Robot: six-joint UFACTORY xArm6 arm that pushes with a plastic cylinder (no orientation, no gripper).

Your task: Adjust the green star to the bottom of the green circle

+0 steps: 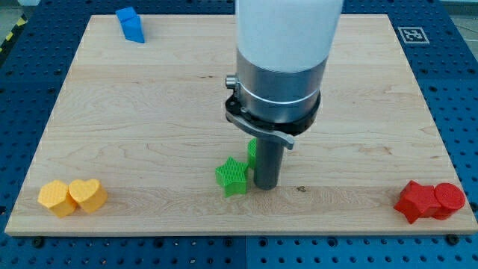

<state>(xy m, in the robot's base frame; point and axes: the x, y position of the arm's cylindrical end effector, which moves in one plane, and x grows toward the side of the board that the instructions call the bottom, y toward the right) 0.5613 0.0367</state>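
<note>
Pale wood makes up the board point(149, 112), which fills most of the view over a blue perforated table point(22, 254). My arm point(287, 45) comes down from the view's top as a wide white and grey cylinder, ending in a dark rod. I have no hand to clench or release, only my tip point(267, 186), which rests on the board just to the right of the green star point(232, 175), close enough that I cannot tell whether they touch. The green circle point(252, 152) is mostly hidden behind the rod; only a sliver shows, just above and right of the star. Two red blocks point(429, 200) sit touching at the view's bottom right. A yellow block point(57, 197) and a yellow heart point(87, 194) touch at the bottom left. A blue block point(131, 23) stands near the top left.
</note>
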